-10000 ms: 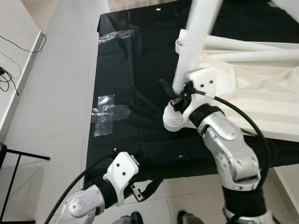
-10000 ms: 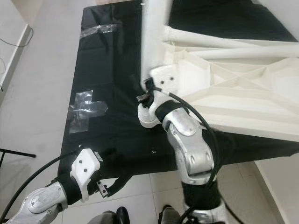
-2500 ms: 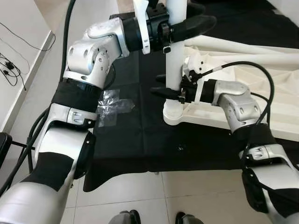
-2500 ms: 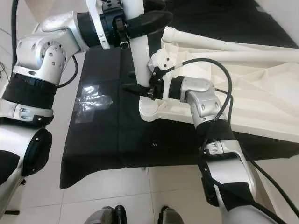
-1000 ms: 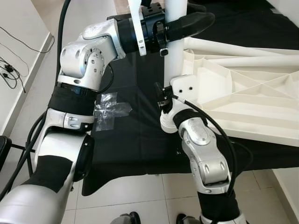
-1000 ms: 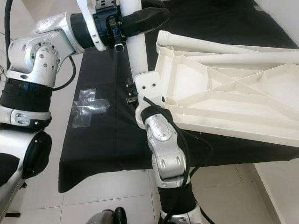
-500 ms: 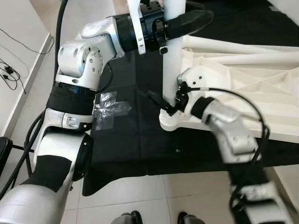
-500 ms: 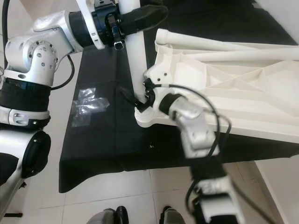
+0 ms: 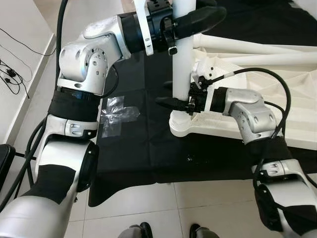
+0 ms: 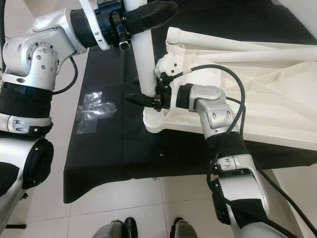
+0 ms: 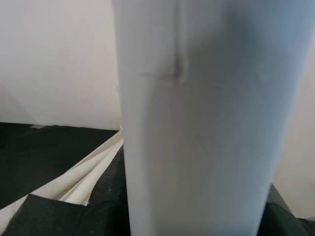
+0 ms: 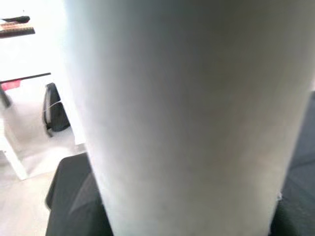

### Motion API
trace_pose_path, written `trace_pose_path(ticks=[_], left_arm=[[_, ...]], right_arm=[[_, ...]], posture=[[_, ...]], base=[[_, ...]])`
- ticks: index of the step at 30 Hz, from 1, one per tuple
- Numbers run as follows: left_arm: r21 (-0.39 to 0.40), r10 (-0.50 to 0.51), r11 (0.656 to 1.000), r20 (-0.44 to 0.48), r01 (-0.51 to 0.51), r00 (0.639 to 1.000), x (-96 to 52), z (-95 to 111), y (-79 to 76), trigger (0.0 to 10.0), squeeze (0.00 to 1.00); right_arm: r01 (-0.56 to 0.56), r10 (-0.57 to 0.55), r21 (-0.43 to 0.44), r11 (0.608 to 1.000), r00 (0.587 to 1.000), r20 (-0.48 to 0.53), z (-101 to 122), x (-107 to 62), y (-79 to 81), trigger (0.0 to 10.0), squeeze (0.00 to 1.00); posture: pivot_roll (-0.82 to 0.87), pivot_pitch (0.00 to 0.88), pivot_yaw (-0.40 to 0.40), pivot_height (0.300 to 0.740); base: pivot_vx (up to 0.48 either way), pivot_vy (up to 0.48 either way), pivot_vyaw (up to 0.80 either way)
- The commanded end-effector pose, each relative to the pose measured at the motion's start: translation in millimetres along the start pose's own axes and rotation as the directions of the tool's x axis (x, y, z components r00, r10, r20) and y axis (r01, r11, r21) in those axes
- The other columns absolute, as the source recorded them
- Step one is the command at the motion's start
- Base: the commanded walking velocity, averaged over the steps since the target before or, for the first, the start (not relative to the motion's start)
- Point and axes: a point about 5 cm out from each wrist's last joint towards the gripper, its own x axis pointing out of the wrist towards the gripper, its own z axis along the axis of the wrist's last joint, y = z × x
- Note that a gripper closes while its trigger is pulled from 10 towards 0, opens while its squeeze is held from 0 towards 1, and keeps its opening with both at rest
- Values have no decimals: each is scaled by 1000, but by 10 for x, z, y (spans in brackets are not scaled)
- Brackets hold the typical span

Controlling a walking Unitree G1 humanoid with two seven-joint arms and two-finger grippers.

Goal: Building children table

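A white table leg [image 9: 181, 64] stands upright in the round corner socket [image 9: 182, 130] of the upturned white table top [image 9: 257, 84], which lies on a black cloth. My left gripper [image 9: 215, 9] is shut on the leg high up, its black fingers wrapped around it. My right gripper [image 9: 162, 92] reaches in from the right and is shut on the leg just above the socket, with one finger poking out past the leg's left side. The leg's white surface stands close before both wrist cameras [image 11: 197, 123] [image 12: 187, 113].
Two more white legs [image 9: 247, 47] lie across the far side of the table top. The black cloth [image 9: 133, 148] carries a patch of clear tape [image 9: 116, 116]. Pale tiled floor [image 9: 198, 208] lies in front, and cables [image 9: 10, 74] trail at the left.
My right forearm has swung from below the socket out to the right, and its gripper has levelled and closed on the lower leg. The left gripper has risen and taken hold of the leg up high.
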Motion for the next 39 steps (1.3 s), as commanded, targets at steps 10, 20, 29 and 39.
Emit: trace_pose_path(ticks=[10,20,29,39], left_arm=[[-35,-46,998,-10,46,999,154,-113,-59,10000,1000],[-39,-10,999,5,10,1000,141,-70,-13,10000,1000],[-45,7,999,-6,-7,1000,81,-67,15,10000,0],[-40,13,999,-30,-14,999,45,-129,8,10000,0]], right_arm=[[14,-14,-3,1000,999,30,-13,82,-19,0,0],[231,-232,23,973,973,20,-191,-12,61,0,0],[825,-819,-99,556,524,-234,-692,29,521,0,0],[823,-802,0,569,554,-222,-644,216,624,0,0]], posture=[[-24,242,129,740],[-44,238,127,740],[-52,237,111,740],[-54,211,103,740]], base=[[0,0,0],[0,0,0],[0,0,0],[0,0,0]])
